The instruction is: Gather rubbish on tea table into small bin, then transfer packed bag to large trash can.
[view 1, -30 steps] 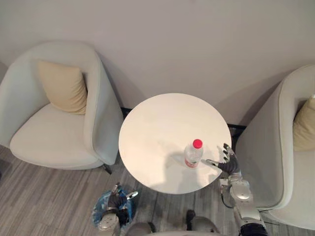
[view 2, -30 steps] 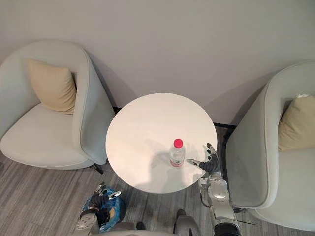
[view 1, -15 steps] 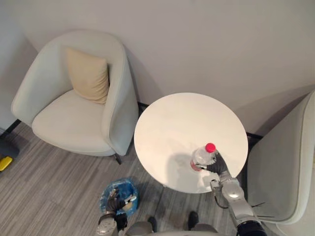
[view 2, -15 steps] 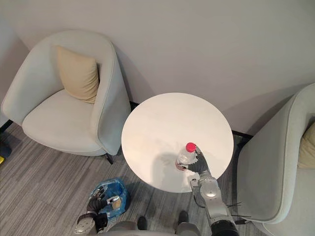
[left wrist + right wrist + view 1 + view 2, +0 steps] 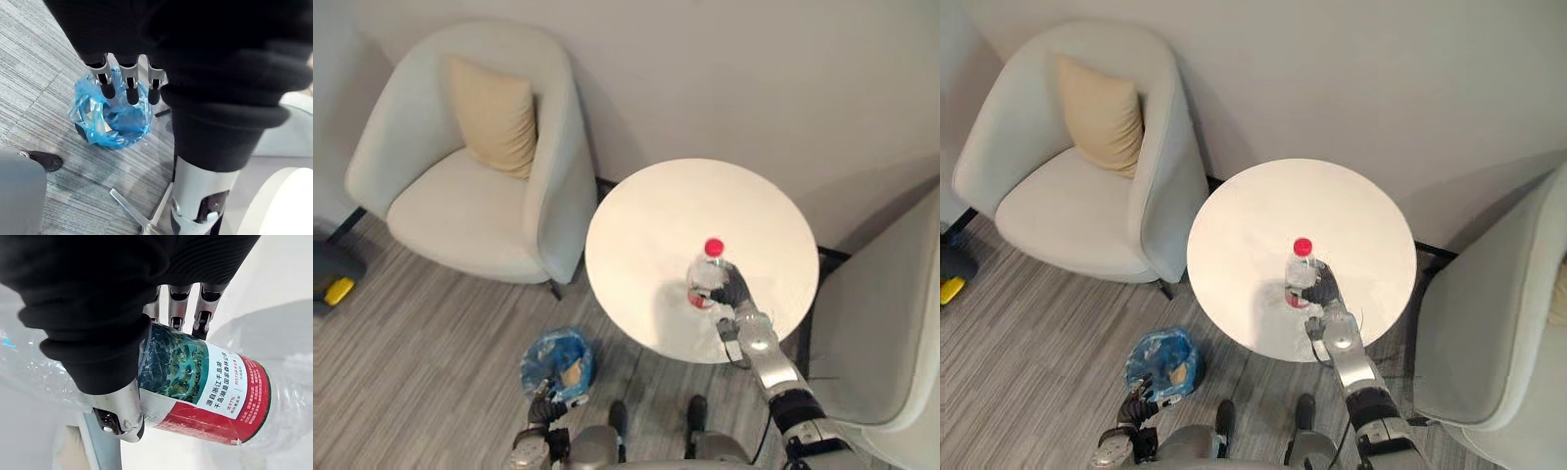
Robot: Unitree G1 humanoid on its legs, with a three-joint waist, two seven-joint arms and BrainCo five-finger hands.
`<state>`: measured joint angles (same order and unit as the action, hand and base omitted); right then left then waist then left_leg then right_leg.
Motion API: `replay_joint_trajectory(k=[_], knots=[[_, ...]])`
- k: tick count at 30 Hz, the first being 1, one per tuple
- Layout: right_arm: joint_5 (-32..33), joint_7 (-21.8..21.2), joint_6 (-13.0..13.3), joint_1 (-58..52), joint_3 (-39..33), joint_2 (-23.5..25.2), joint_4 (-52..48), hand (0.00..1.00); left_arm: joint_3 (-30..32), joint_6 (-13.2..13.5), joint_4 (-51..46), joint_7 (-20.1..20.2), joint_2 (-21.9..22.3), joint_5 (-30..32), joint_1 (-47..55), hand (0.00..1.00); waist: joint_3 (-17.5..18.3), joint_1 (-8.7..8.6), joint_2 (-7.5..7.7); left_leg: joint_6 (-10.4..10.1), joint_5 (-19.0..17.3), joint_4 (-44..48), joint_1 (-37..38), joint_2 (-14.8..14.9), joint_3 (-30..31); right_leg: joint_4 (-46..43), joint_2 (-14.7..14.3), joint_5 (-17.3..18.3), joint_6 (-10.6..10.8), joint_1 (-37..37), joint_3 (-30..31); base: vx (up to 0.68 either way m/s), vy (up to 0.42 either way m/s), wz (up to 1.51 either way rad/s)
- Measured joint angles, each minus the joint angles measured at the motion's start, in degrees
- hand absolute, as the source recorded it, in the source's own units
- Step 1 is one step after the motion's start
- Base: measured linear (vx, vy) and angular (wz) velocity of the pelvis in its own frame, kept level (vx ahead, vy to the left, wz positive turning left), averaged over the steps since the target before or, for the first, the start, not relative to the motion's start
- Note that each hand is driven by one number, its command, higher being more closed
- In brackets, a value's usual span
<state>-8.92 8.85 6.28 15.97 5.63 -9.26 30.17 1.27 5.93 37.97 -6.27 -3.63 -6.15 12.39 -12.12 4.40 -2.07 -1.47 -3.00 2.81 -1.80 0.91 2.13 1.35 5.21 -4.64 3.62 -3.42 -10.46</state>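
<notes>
Head-camera and wrist views of the tea-table area. A round white table (image 5: 646, 220) stands against the far wall, between a pale armchair (image 5: 460, 211) on the left, which holds a beige cushion (image 5: 494, 113), and a second pale armchair (image 5: 881, 323) on the right.

The task's thing, a clear plastic bottle (image 5: 705, 277) with a red cap (image 5: 714, 247), stands roughly upright near the middle of the table, slightly toward the near side. Whether its base rests on the surface or is raised just off it cannot be told.

The right hand (image 5: 735, 290) reaches in from the near right and grips the bottle at mid-height. In the right wrist view its fingers (image 5: 204, 316) curl round the far side of the label, which is green, white and red, while the dark cover lies against the near side.

The small bin (image 5: 556, 360), lined with a blue bag, stands on the grey striped floor (image 5: 411, 333) near and to the left of the table. A few pale scraps lie inside it.

The left hand (image 5: 546, 409) hangs low on the near side of the bin. In its wrist view the fingers (image 5: 129, 91) are nearly straight, slack and apart from the bag, holding nothing.
</notes>
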Motion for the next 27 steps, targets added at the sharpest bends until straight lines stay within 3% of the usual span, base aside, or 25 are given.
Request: replay_joint_trajectory(k=[10, 16, 19, 21, 22, 23, 24, 26, 27], knots=[[2.77, 1.01, 0.00, -0.92, -0.09, -0.20, -3.62, 1.00, 0.19, 0.60, -1.93, -0.05, 0.18, -0.01, -0.23, 0.00, -0.21, 0.88, -0.16, 0.00, 0.00, 0.18, 0.77, -0.16, 1.61, 0.22, 0.12, 0.03, 0.02, 1.62, -0.88, 0.04, 0.004, 0.08], [2.76, 1.04, 2.41, -7.38, 1.03, 1.29, -16.31, 1.00, 0.30, 0.59, -1.14, -0.06, 1.53, 0.01, -0.09, 0.00, -0.25, 0.43, -0.42, -0.25, 0.55, 1.31, 0.33, -1.19, 8.14, -0.08, 1.06, 1.91, 0.12, 5.00, -7.30, -0.08, -0.026, 0.53], [2.44, 1.02, 2.70, -8.62, 3.15, 1.53, -19.00, 1.00, -0.73, 0.58, 0.20, -0.18, 1.51, 0.09, -1.18, 0.00, -0.25, -0.03, -0.43, -0.84, 2.59, 0.86, -1.69, -1.71, 12.49, -0.12, 1.71, 2.20, -0.06, 5.24, -12.60, -0.10, -0.026, 0.90], [1.84, 1.00, 2.96, -8.53, 4.73, 1.54, -19.28, 1.00, -1.88, 0.57, 0.79, -0.22, 1.70, 0.09, -1.62, 0.00, -0.32, 0.03, -0.69, -0.17, 3.27, -1.16, -2.58, -1.23, 12.26, -0.88, 1.89, 2.46, -0.21, 5.10, -15.20, -0.12, -0.043, 0.84], [1.46, 1.09, 3.04, -8.59, 6.25, 1.53, -19.29, 1.00, -1.81, 0.56, 0.77, -0.22, 2.34, 0.10, -1.51, 0.00, -0.30, -0.03, -0.89, 3.41, 1.39, -1.72, -2.92, 0.60, 4.63, -1.89, 2.04, 2.62, -0.44, 5.16, -17.61, -0.11, -0.019, 0.78], [1.16, 1.08, 3.23, -8.53, 7.18, 2.00, -19.37, 1.00, -1.61, 0.59, 0.92, -0.21, 2.47, 0.18, -2.17, 0.00, 0.14, -0.29, -0.12, 8.58, -1.43, -2.87, -2.53, 1.43, -4.22, -2.06, 4.24, 2.59, -0.48, 5.15, -19.28, -0.07, 0.037, 0.88], [0.79, 1.08, 3.40, -8.38, 7.38, 2.21, -19.76, 1.00, -1.65, 0.60, 1.02, -0.24, 2.53, 0.20, -2.51, 0.00, 0.27, -0.38, 0.16, 9.73, -2.27, -2.37, -2.64, 1.93, -8.77, -2.05, 5.67, 2.63, -0.41, 5.13, -20.25, 0.00, 0.127, 0.97], [-0.76, 1.09, 3.89, -7.38, 7.15, 1.18, -20.12, 1.00, -2.01, 0.66, 1.25, -0.23, 3.95, 0.37, -3.79, 0.00, 1.20, -0.90, -2.50, 8.01, -0.53, 2.26, -3.12, 7.95, -26.66, -4.70, 7.23, 3.72, 0.89, 5.22, -24.20, 0.03, 0.174, 0.93], [-0.86, 1.15, 3.89, -7.39, 6.85, 1.01, -20.12, 1.00, -2.34, 0.72, 1.25, -0.25, 4.08, 0.42, -3.80, 0.00, 1.51, -1.72, -2.97, 6.40, 1.60, 2.33, -2.94, 9.19, -29.69, -5.71, 7.51, 4.38, 1.63, 5.63, -25.36, 0.05, 0.199, 1.06]])
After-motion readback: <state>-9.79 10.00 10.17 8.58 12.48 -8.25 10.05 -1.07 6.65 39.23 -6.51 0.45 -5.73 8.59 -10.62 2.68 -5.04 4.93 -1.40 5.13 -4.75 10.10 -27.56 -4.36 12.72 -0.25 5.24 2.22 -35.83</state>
